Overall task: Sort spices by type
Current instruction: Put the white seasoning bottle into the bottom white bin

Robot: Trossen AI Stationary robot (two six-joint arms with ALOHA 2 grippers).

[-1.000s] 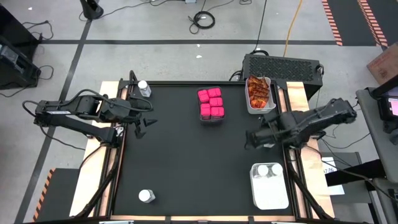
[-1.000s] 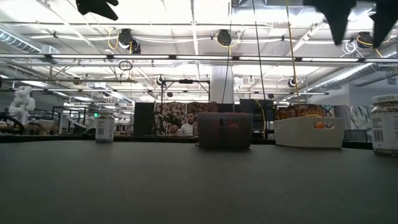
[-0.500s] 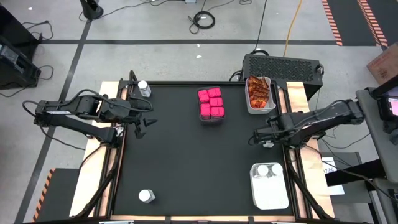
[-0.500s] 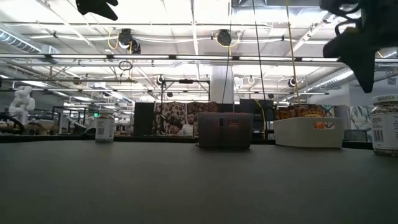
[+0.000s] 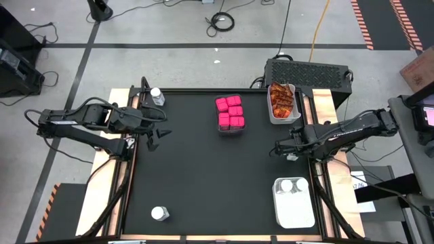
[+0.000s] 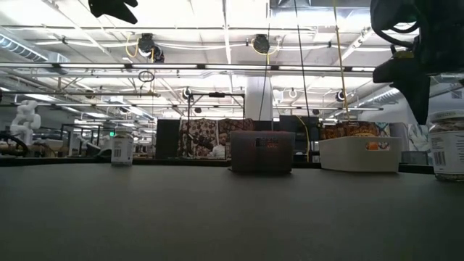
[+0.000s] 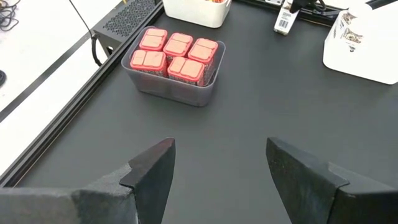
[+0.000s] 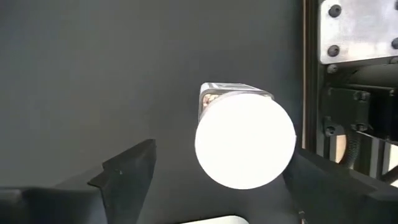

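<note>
A clear jar with a white round lid (image 8: 244, 140) stands upright on the black table near its right edge, and shows in the low view as the jar (image 6: 446, 145). My right gripper (image 8: 219, 163) hangs open over it, pointing down, one finger on either side of the lid and touching nothing. Two more loose jars stand at the far left (image 5: 157, 97) and near left (image 5: 159, 213). My left gripper (image 7: 217, 158) waits open above the table's left side (image 5: 154, 139). Pink packs (image 5: 230, 112) fill a grey tray.
A white bin (image 5: 293, 211) at the near right holds two jars (image 5: 293, 184). Another white bin (image 5: 274, 116) at the far right holds orange-red sachets (image 5: 281, 100). The grey tray (image 7: 177, 93) stands at the far middle. Bare black tabletop lies between the arms.
My right gripper has come down from high above the table toward the jar at the right edge and has drawn a little toward that edge. It stays open. The jar has not moved.
</note>
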